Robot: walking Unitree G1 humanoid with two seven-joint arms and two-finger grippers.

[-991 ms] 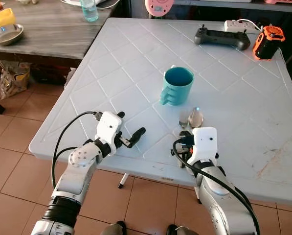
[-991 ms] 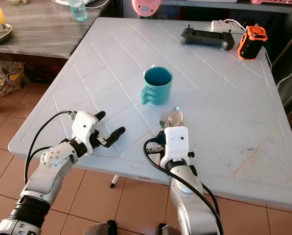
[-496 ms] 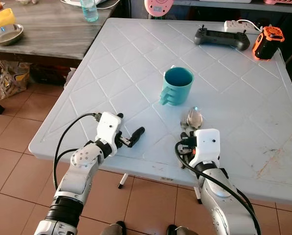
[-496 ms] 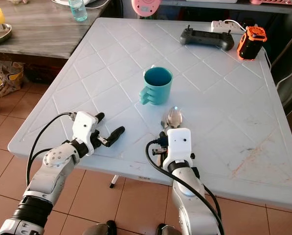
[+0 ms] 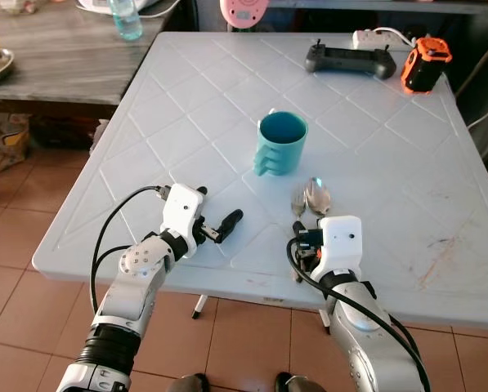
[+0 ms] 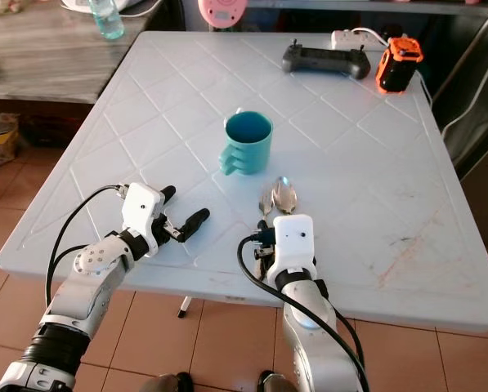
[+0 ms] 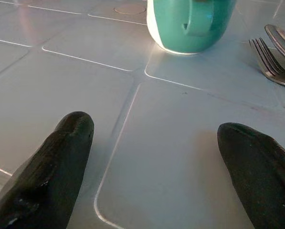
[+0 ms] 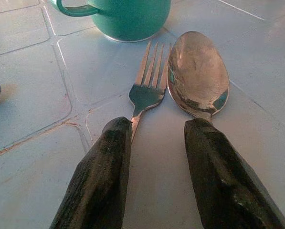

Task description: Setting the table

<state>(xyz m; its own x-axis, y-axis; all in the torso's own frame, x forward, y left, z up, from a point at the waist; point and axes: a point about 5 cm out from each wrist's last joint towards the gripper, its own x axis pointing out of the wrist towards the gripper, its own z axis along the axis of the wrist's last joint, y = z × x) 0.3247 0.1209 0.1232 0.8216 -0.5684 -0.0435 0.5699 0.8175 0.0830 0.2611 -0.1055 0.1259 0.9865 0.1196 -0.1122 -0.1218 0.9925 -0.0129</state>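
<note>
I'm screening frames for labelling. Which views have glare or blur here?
Right wrist view: sharp, with reflections on the spoon bowl and the fork beside it. Left wrist view: the near fingers are soft; the mug is clear. Eye views: evenly lit and crisp.

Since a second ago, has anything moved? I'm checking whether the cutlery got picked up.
Only the camera shifted. The right gripper stays open at the handles of the fork and spoon, which lie beside the mug. The left gripper stays open over the table.
</note>
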